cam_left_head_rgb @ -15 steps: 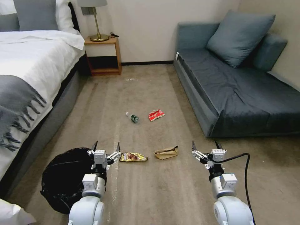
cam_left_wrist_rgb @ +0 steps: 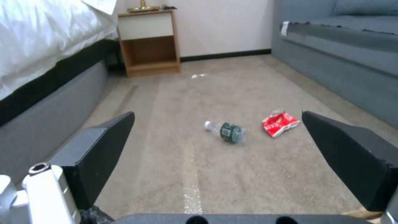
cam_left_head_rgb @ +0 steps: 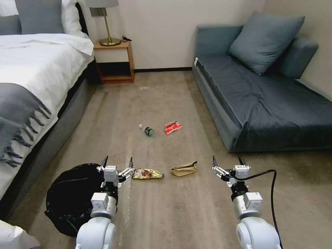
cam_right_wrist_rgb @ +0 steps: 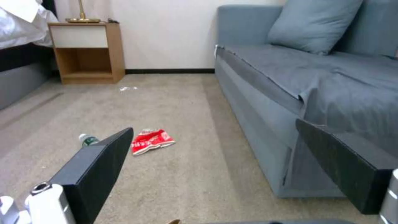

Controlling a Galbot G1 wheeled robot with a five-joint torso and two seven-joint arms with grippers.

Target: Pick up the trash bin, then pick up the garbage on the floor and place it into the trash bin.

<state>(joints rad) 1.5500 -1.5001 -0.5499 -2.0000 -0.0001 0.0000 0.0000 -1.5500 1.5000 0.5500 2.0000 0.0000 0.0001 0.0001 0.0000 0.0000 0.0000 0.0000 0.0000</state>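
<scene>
The left gripper (cam_left_head_rgb: 117, 162), fingers spread apart and empty, hangs at the far right rim of the trash bin (cam_left_head_rgb: 71, 199), which sits on the carpet beside the bed (cam_left_head_rgb: 34, 69). Just beyond the bin lie the gold-brown wrapper (cam_left_head_rgb: 147, 173) and the crumpled paper bag (cam_left_head_rgb: 184, 169); farther from it are the bottle (cam_left_head_rgb: 147, 130) and the red-white wrapper (cam_left_head_rgb: 172, 127). The right gripper (cam_left_head_rgb: 227, 161), also spread and empty, hangs past the paper bag.

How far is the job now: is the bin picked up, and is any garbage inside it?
Nothing looks done yet. The bin stands on the floor by the left pincer, which is open and empty. The right pincer is open and empty too. All four pieces lie on the carpet: bottle, red wrapper, gold wrapper, paper bag. Left: lift the bin, then collect each piece.
</scene>
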